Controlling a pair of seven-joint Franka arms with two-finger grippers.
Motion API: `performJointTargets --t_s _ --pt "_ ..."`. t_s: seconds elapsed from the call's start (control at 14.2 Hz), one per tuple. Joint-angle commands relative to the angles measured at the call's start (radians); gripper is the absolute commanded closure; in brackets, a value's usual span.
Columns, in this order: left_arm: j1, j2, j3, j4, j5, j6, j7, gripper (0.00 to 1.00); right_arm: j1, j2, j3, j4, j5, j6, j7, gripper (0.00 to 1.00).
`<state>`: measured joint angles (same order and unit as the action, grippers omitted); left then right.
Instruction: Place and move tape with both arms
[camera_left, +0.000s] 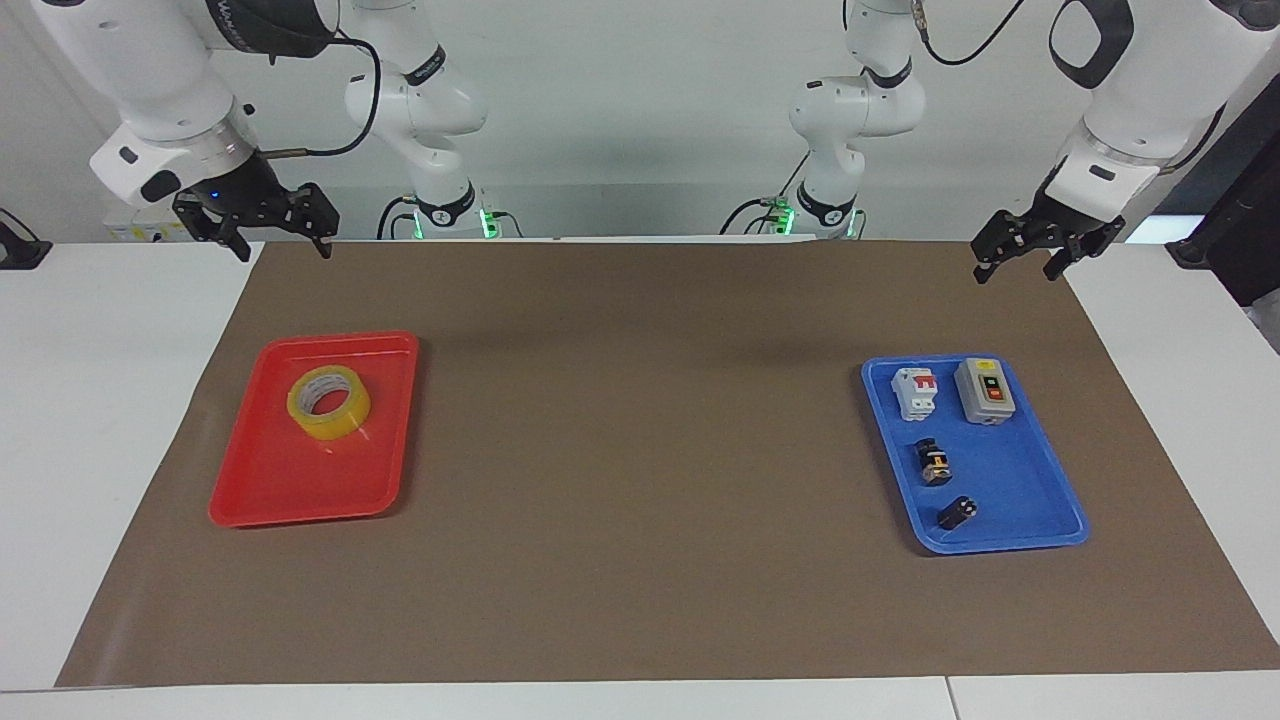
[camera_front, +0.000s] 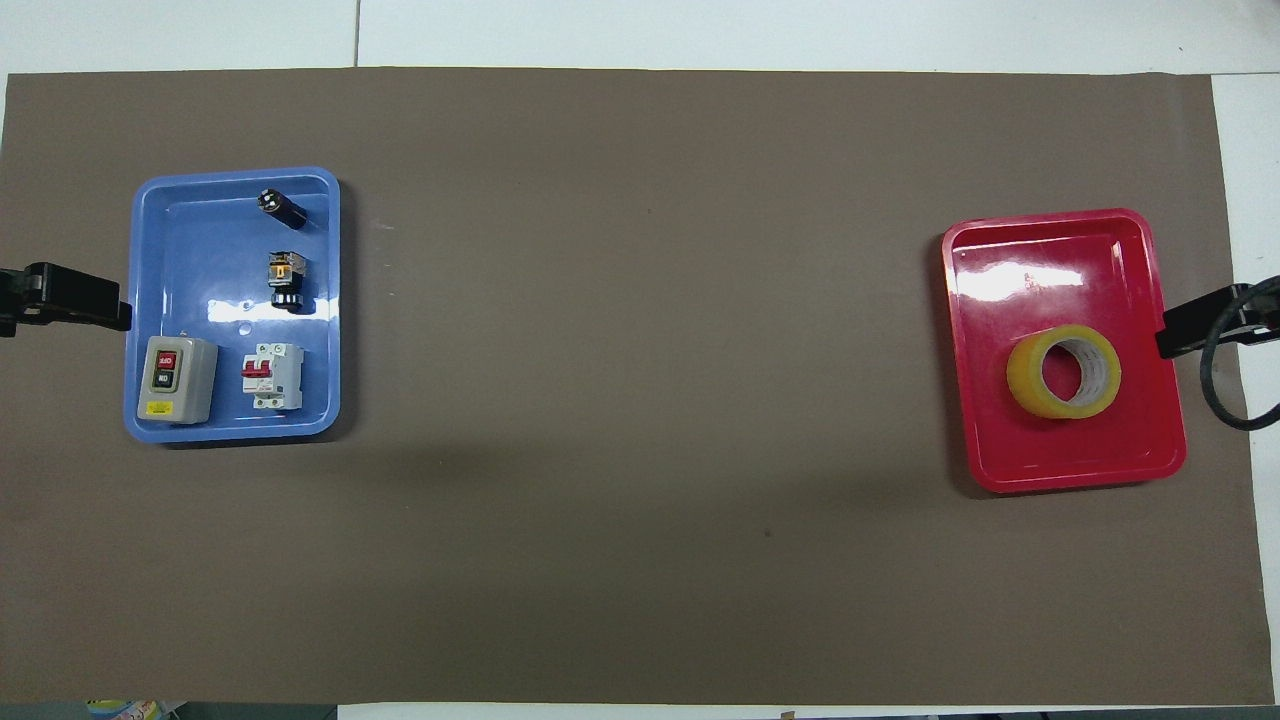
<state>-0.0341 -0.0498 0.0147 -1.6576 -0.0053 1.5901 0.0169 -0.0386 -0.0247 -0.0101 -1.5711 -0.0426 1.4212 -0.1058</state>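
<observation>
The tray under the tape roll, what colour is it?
Red. The tray holding the yellow tape shows best in the overhead view.

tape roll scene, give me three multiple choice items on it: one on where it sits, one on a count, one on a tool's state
1. Where does the tape lie?
A. in the red tray
B. in the blue tray
C. on the bare brown mat

2. How many parts lie in the blue tray?
A. two
B. four
C. six

3. What is the state of the right tool?
A. shut on the tape
B. open and empty, up in the air
C. resting on the blue tray

Answers:
1. A: the yellow roll lies flat inside the red tray, in the half nearer the robots.
2. B: a grey switch box, a white breaker and two small black parts are in it.
3. B: in the facing view its fingers stand apart over the mat's edge, holding nothing, while the tape lies untouched.
</observation>
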Motion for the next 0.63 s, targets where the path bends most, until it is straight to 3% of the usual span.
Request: performJointTargets --t_s 0.0,0.56 --pt "0.005 -0.022 -0.002 -0.019 0.021 -0.009 0.006 0.00 -0.015 -0.012 0.007 -0.007 -0.002 0.012 0.009 0.00" --pt "0.005 -0.022 -0.002 -0.019 0.021 -0.009 0.006 0.00 -0.014 -0.012 0.009 -0.007 0.000 0.019 0.011 0.00"
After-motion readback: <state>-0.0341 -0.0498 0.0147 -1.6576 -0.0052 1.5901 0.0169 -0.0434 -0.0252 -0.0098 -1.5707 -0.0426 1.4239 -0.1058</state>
